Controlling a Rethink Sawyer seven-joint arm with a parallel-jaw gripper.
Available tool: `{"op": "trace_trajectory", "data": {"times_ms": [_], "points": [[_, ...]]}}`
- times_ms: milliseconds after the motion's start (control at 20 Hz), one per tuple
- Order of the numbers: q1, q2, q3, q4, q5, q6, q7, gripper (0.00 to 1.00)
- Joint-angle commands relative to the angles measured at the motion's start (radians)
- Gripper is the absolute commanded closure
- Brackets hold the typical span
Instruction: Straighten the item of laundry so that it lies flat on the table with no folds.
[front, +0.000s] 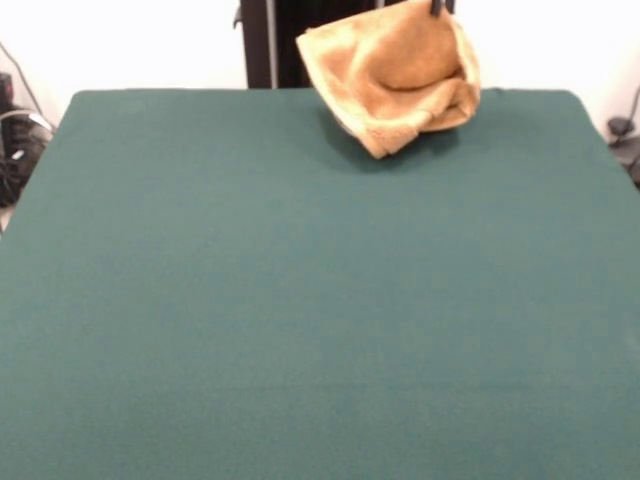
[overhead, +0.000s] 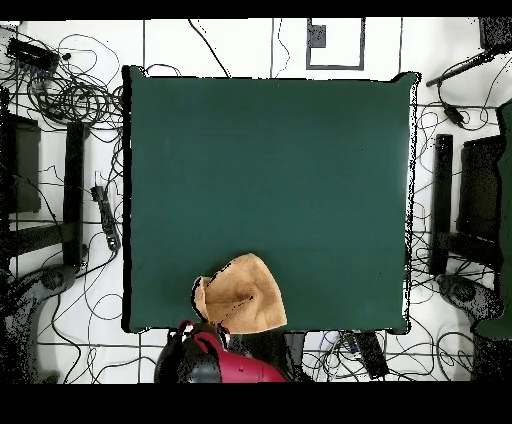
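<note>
A dark green table is filling your front view, bare but for one bundle at its far edge. There the golden-orange towel is hanging bunched and doubled over itself, its lowest fold looking to be just brushing or barely clearing the felt, with a shadow lying beneath it. In the overhead view the same towel is sitting against the table's edge nearest the robot's base, with the red arm reaching in from below. You are seeing only the tips of the gripper at the top of the front view, dark against the cloth and seemingly pinching the towel's upper corner; how tightly the pincer is closed cannot be told from here. The towel is hanging straight down from the pincer, its bulk spreading to the left in the front view. Nearly all of the open table is lying toward the front camera, so any drag to flatten it will probably need to be heading that way.
</note>
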Motion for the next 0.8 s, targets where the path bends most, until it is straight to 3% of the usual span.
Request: {"op": "trace_trajectory", "data": {"times_ms": [50,250,800], "points": [[0.038,0.027,0.076,0.027,0.065,-0.037,0.293,1.0],[0.001,0.049,0.044,-0.077,0.061,0.085,0.218,1.0],[-0.113,0.225,0.009,-0.403,0.018,0.203,0.08,1.0]]}}
